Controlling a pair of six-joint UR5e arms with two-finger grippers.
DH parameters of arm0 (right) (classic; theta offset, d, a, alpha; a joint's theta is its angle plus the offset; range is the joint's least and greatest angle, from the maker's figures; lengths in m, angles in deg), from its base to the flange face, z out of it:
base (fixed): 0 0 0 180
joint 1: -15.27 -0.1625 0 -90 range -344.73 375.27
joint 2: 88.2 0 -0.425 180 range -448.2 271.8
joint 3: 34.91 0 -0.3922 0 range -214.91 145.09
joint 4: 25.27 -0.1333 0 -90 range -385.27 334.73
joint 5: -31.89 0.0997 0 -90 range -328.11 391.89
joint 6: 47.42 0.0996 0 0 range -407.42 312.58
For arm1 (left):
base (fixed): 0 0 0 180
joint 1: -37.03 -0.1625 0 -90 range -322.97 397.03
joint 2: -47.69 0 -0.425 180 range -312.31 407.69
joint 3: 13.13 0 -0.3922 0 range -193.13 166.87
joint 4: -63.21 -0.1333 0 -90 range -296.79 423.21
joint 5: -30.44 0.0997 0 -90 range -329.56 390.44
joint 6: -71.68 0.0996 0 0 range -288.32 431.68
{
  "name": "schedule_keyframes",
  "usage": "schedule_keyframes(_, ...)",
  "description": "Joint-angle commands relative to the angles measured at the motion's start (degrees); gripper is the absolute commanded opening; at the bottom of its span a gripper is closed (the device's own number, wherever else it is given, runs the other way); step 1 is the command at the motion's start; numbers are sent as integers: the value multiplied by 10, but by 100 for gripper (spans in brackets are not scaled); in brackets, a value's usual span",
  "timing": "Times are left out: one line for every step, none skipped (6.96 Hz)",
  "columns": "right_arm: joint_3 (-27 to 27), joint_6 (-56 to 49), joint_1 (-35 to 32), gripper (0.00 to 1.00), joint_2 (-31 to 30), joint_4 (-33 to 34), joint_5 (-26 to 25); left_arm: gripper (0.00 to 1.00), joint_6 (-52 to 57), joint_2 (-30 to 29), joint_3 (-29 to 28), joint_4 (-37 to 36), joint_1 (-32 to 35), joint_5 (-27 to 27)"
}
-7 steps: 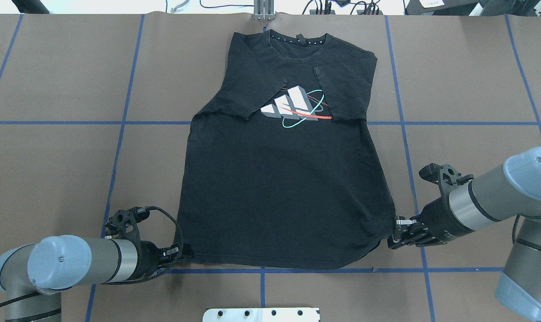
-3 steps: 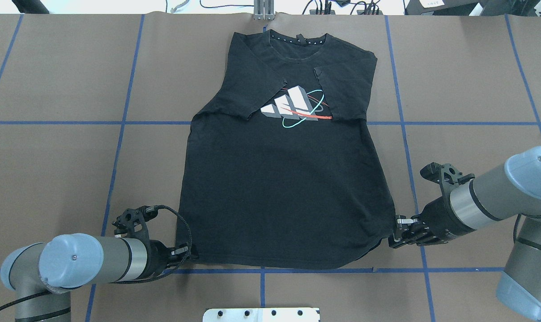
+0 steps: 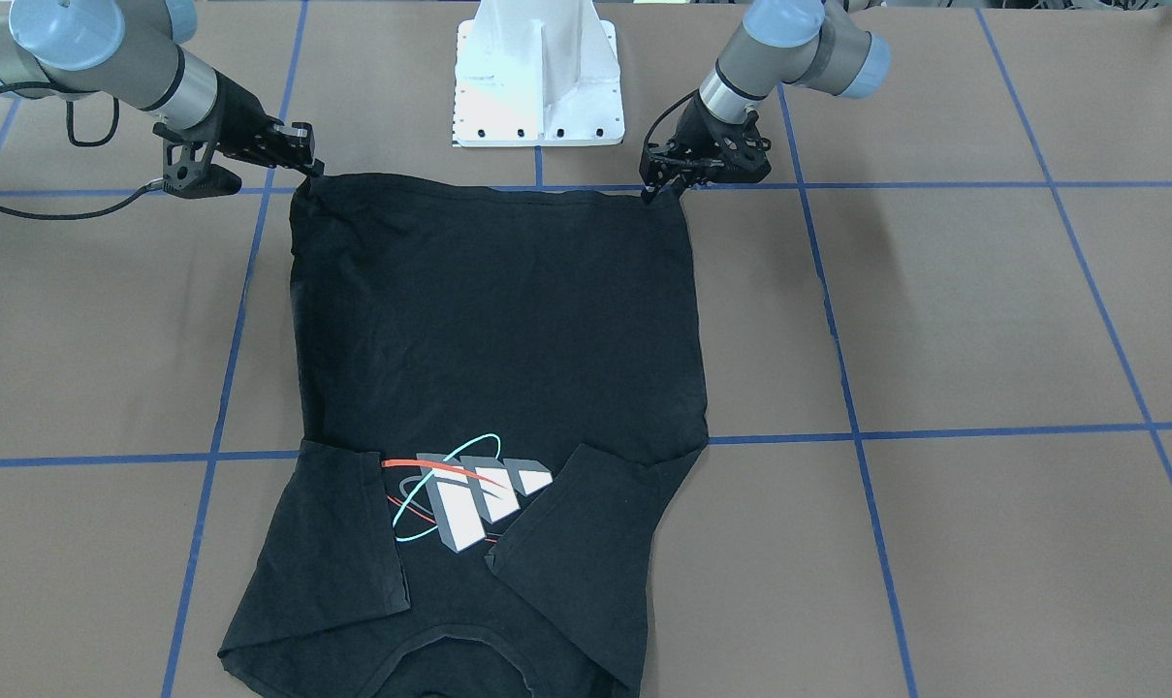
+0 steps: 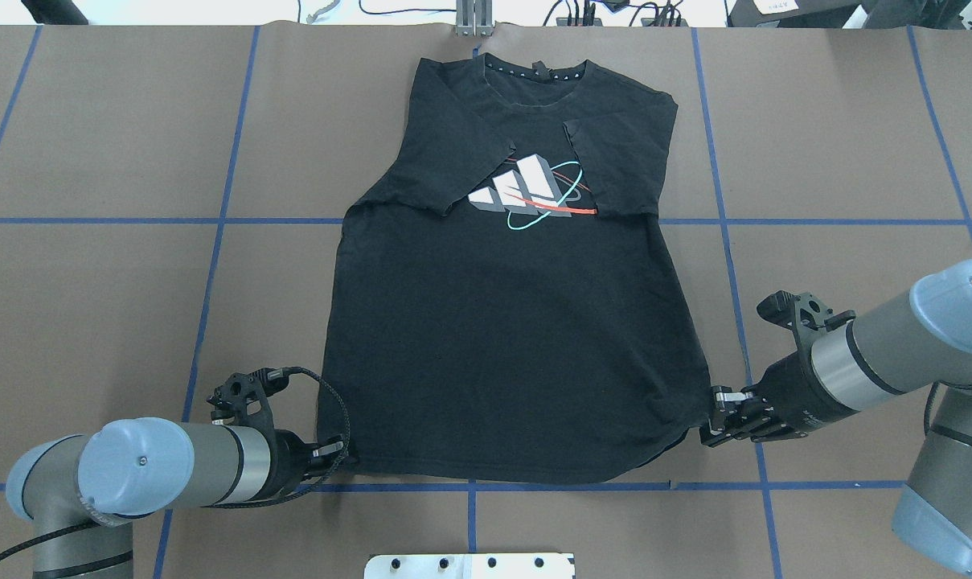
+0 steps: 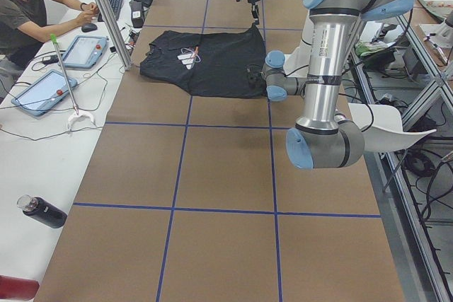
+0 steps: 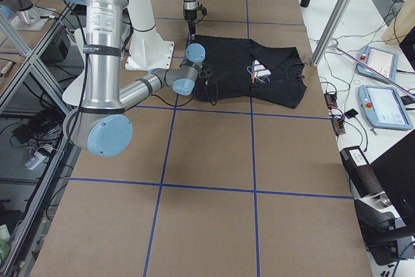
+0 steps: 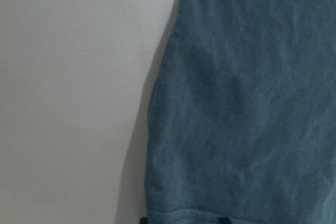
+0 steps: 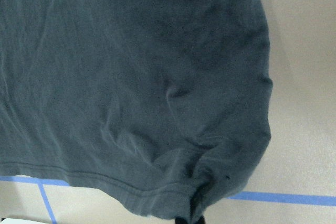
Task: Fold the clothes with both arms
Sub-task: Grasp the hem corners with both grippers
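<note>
On the table (image 4: pixel 92 322) the black T-shirt (image 4: pixel 510 346) lies flat, its neck at the far edge. The right gripper (image 4: pixel 715 418) pinches its bottom right corner. The left gripper (image 4: pixel 337 452) touches the bottom left corner; I cannot tell if it grips.

The T-shirt (image 4: pixel 502 346) lies on the table (image 4: pixel 92 322) between both claws: left gripper (image 4: pixel 342 454) at its left hem corner, right gripper (image 4: pixel 707 418) at its right, collar (image 4: pixel 534 78) far ahead.
</note>
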Motion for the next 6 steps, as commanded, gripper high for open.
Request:
schedule_keyframes(1, 0, 0, 0, 0, 1, 0, 31, 0, 0, 2, 0, 3, 0)
schedule_keyframes(2, -2, 0, 0, 0, 1, 0, 0, 0, 3, 6, 0, 4, 1)
schedule_keyframes(3, -2, 0, 0, 1, 1, 3, 0, 0, 4, 11, 0, 6, 1)
schedule_keyframes(3, -2, -1, 0, -1, 1, 11, 0, 0, 6, 23, -1, 9, -1)
schedule_keyframes(-1, 1, -1, 0, -2, 1, 13, 0, 0, 9, 52, -11, 9, -4)
schedule_keyframes(-2, 2, -2, 0, -7, 0, 13, 0, 1, 8, 85, -42, 9, -10)
